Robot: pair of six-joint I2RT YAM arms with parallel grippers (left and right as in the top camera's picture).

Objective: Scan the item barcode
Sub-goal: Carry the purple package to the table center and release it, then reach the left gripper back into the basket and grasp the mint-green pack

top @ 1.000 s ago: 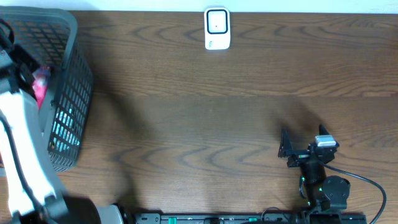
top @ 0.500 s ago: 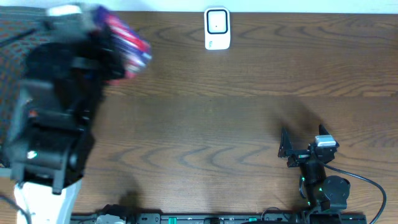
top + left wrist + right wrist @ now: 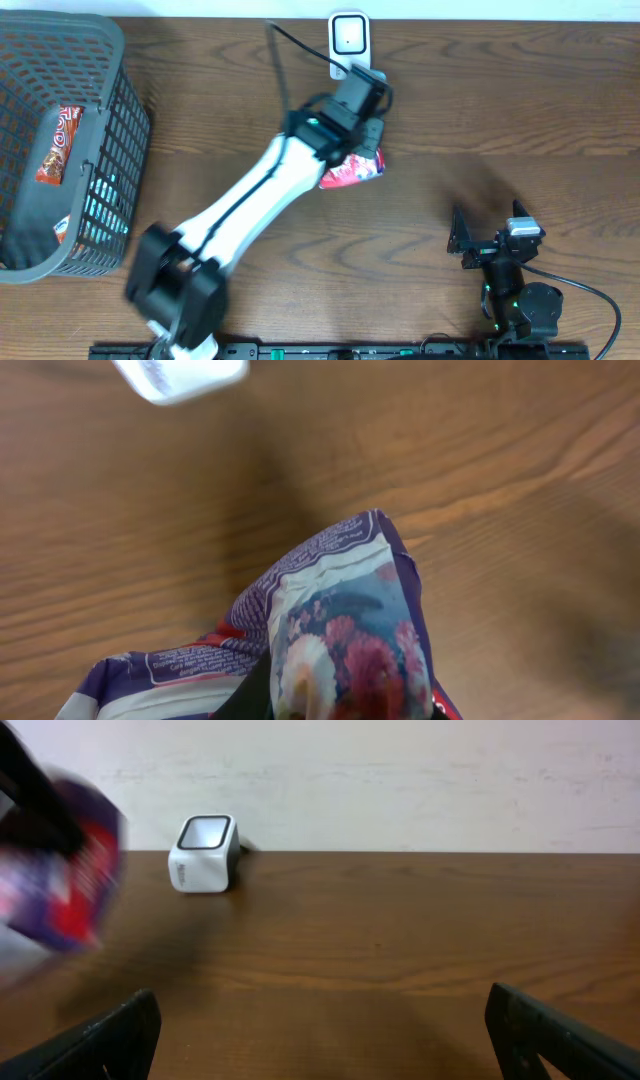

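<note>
Left arm (image 3: 250,205) stretches diagonally from its base at the near left toward the far centre, white links extended and the wrist tipped downward. Its left gripper (image 3: 360,150) has its fingers pinched close on a crumpled packet (image 3: 352,172). Right arm (image 3: 515,285) sits folded at the near right, the right gripper (image 3: 458,238) low, fingers (image 3: 115,1040) spread wide apart.

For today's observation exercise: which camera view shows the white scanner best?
Right wrist: the scanner stands whole and sharp, side and top visible. Overhead shows only its top. Left wrist catches one blurred corner.
</note>
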